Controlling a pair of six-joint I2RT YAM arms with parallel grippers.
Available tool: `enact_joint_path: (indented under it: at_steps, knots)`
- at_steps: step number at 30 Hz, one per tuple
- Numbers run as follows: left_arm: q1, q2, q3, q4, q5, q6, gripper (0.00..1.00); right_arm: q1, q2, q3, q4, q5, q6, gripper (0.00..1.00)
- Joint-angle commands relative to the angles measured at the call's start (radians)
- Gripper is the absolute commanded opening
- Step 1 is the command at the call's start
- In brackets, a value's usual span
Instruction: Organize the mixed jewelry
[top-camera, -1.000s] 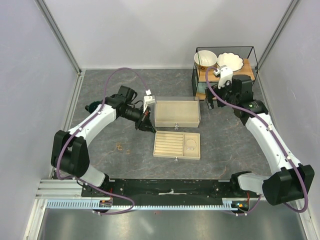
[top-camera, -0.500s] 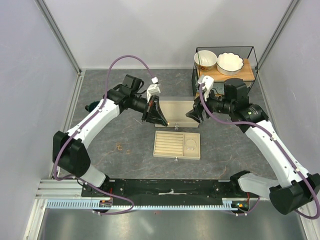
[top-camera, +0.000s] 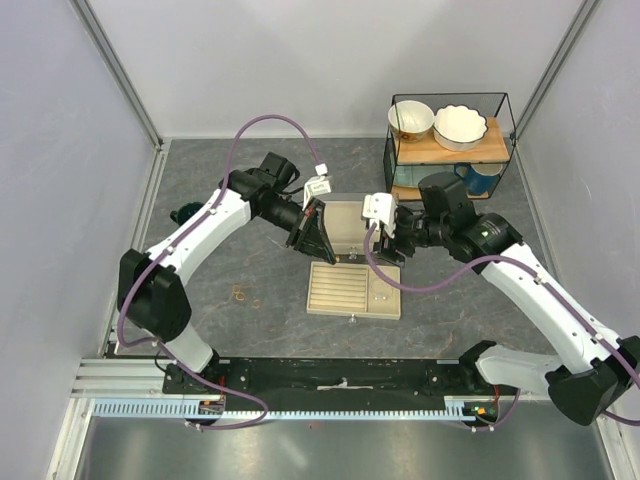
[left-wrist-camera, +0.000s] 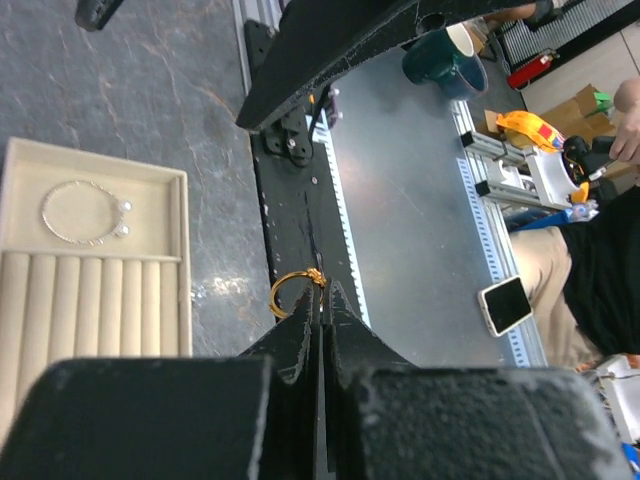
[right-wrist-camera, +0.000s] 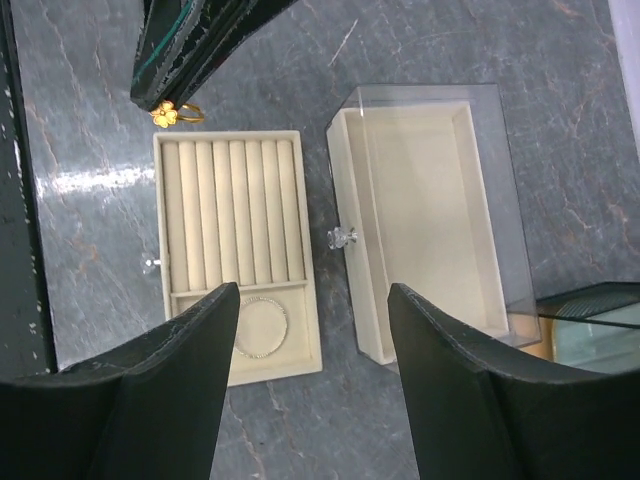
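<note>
nearest you, both arms rise from their bases at the near edge of the counter (top-camera: 190, 170) and bend inward toward the middle. left of the tray, small rings (top-camera: 240, 293) lie loose on the counter, well apart from both pincers. the beige tray (top-camera: 335, 290) sits just in front of the box, and the silvery hoop (right-wrist-camera: 262, 325) lies flat in the compartment at its right end. your left arm comes in from the left with its elbow pushed outward and its wrist held nearly level, so the left pincer (left-wrist-camera: 320, 300) hangs above the tray's left end. its fingers are pressed together on a gold ring (left-wrist-camera: 293, 293), pinched at the very tips and held in the air. your right arm sweeps in from the right with its forearm stretched toward the centre. the right pincer (right-wrist-camera: 315, 300) hovers over the tray and box with its fingers spread apart. beyond lies the beige box (right-wrist-camera: 430, 220) under a clear lid. farthest back on the right, a wire shelf (top-camera: 500, 95) carries two bowls (top-camera: 411, 120), with a blue mug (top-camera: 480, 178) below.
</note>
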Motion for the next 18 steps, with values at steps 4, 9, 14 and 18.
enact_joint_path:
  at_steps: [4, 9, 14, 18]
  knots:
    - [-0.013, 0.035, 0.091, -0.249, -0.033, 0.17, 0.02, 0.09, 0.043, 0.106, -0.097, 0.102, -0.185, 0.68]
    - [-0.019, 0.102, 0.174, -0.428, -0.032, 0.262, 0.02, 0.192, 0.045, 0.103, -0.081, 0.08, -0.184, 0.65]
    - [-0.022, 0.113, 0.188, -0.435, -0.041, 0.251, 0.01, 0.278, 0.024, 0.074, -0.001, 0.095, -0.156, 0.6]
    - [-0.029, 0.113, 0.187, -0.433, -0.058, 0.238, 0.02, 0.336, 0.014, 0.035, 0.039, 0.177, -0.165, 0.59]
